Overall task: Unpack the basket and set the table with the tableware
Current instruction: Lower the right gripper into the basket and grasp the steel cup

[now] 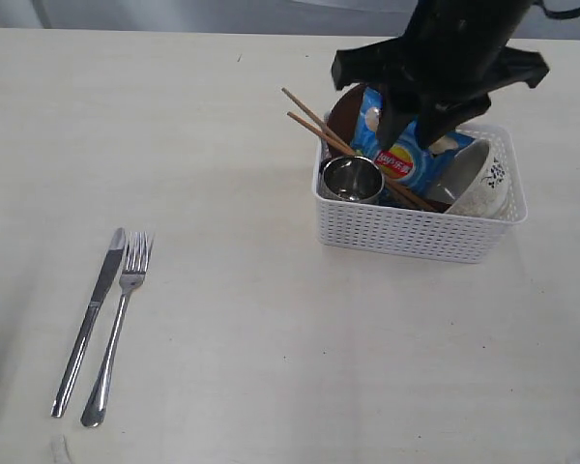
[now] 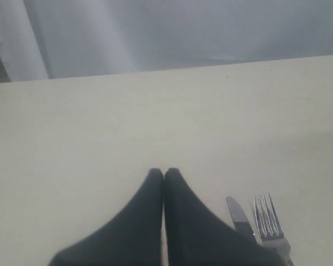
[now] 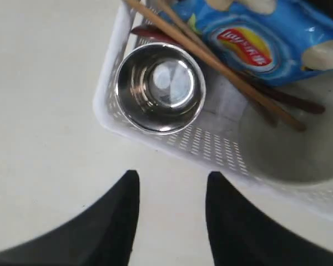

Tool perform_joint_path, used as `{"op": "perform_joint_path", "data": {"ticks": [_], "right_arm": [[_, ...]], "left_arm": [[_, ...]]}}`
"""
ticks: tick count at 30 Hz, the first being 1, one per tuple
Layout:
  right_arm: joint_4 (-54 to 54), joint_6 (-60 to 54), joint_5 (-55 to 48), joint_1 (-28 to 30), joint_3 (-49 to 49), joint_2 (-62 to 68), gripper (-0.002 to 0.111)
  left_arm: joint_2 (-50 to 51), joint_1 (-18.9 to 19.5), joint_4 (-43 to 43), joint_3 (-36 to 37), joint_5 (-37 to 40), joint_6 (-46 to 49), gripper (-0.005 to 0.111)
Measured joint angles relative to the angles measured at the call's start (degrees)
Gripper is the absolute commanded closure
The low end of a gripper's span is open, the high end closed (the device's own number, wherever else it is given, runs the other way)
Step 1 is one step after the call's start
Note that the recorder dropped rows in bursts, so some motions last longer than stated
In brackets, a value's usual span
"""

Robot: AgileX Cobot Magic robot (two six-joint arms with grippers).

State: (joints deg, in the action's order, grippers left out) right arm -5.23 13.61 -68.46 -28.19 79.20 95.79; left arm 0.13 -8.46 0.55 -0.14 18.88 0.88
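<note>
Found the right gripper [image 3: 173, 183] poised over the outer wall of the white lattice-sided plastic basket [image 3: 211, 147], jaws parted roughly halfway and gripping nothing. Judged the step in hand to be fetching the shiny round steel cup [image 3: 161, 88], which stood upright in the basket corner just ahead of the fingertips and slightly off the line of their gap. Needed a shift forward and across until one finger sat inside the rim and one outside, then a straight drop, a firm pinch and a vertical lift. Called for care with the long wooden chopsticks [image 3: 222, 64] lying aslant just beyond the cup, possibly touching its rim; could not tell. Also beyond them, the blue crinkled chip bag [image 3: 255, 39], best left alone. Showed in the exterior view: the steel knife [image 1: 92, 309] and steel fork [image 1: 121, 319] laid side by side on the pale cream table [image 1: 222, 145], well away from that gripper, and the white speckled bowl [image 1: 483, 188] tipped over in the basket. Showed only in the left wrist view: the left gripper [image 2: 163, 173], pinched closed and empty, knife and fork tips just beside it.
</note>
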Motion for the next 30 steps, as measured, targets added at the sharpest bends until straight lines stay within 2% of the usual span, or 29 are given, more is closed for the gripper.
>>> {"op": "perform_joint_path", "data": {"ticks": [5,30], "right_arm": [[0.94,3.71,4.82,-1.47,-2.97,0.13,0.070],[3.51,5.49,10.05,-1.47,-3.43,13.64,0.071]], "left_arm": [[0.00,0.00,0.00,0.00,0.00,0.00,0.107],[0.00,0.00,0.00,0.00,0.00,0.00,0.107]]}}
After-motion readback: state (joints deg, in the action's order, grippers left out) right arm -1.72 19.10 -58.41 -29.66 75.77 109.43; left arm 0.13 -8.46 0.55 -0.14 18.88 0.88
